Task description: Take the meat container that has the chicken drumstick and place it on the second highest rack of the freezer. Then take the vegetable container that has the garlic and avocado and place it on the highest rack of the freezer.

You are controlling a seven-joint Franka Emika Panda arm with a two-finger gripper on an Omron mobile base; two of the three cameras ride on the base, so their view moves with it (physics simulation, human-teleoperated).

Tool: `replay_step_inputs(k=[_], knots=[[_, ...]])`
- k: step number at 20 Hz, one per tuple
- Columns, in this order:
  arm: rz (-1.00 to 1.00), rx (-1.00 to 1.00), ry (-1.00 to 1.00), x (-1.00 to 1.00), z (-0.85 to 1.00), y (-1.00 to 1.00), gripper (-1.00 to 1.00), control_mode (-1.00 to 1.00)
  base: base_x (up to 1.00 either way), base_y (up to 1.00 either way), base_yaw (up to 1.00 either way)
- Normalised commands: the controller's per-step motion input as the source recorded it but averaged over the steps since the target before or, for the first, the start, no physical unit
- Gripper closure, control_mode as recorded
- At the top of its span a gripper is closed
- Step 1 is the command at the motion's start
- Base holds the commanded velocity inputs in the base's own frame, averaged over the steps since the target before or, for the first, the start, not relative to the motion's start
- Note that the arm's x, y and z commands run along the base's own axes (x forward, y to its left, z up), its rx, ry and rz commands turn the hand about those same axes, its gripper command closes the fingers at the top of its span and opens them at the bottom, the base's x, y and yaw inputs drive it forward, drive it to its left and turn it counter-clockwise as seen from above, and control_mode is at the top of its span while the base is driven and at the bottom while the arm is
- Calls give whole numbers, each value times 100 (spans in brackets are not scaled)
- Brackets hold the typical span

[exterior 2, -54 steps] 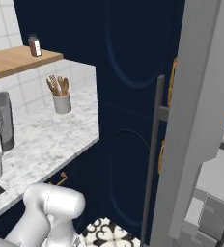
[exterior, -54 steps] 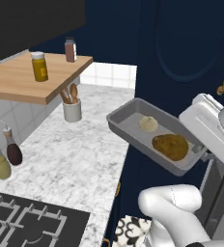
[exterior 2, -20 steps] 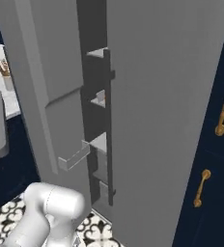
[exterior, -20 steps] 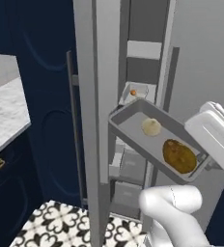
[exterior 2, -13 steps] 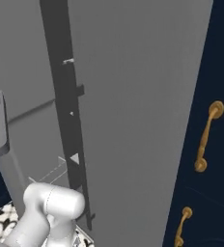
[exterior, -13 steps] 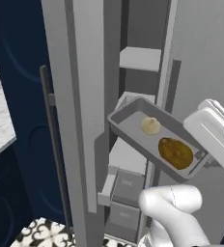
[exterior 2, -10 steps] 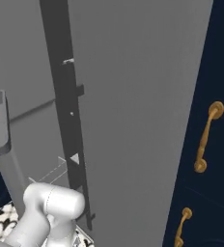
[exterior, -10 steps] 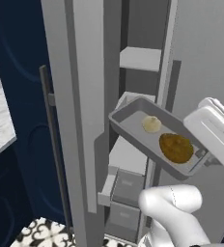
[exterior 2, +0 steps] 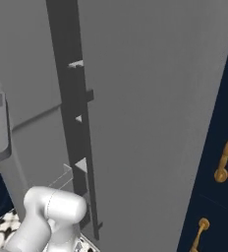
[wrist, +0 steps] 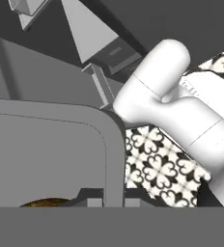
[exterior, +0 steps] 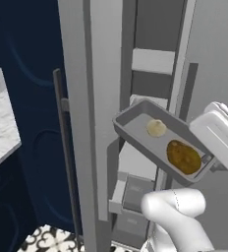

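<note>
With the base now swung from the worktop to the open freezer (exterior: 150, 88), the pincer stays pinched on the rim of the vegetable container (exterior: 160, 142), garlic (exterior: 156, 128) at 10 o'clock of the avocado (exterior: 184, 156), level with the racks.

Navy cabinet doors (exterior: 22, 98) with brass handles (exterior 2: 227, 147), marble countertop (exterior: 0, 123) corner, black-and-white patterned floor tiles (wrist: 157, 159)
</note>
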Motion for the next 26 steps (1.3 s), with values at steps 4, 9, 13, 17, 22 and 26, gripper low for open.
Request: replay_step_inputs(k=[4, 9, 13, 17, 22, 26], knots=[[0, 0, 0, 0, 0, 0, 100, 100, 28, 38, -10], [-6, 2, 0, 0, 8, 0, 100, -100, 3, 0, -8], [-29, 6, -4, -26, 32, -8, 100, -100, 0, 0, 0], [-42, 6, -4, -35, 41, -20, 100, -100, 0, 0, 0], [-41, 4, 5, 19, 27, -6, 100, -100, 0, 0, 0], [-40, 4, 14, 64, 10, 3, 100, -100, 0, 0, 0]])
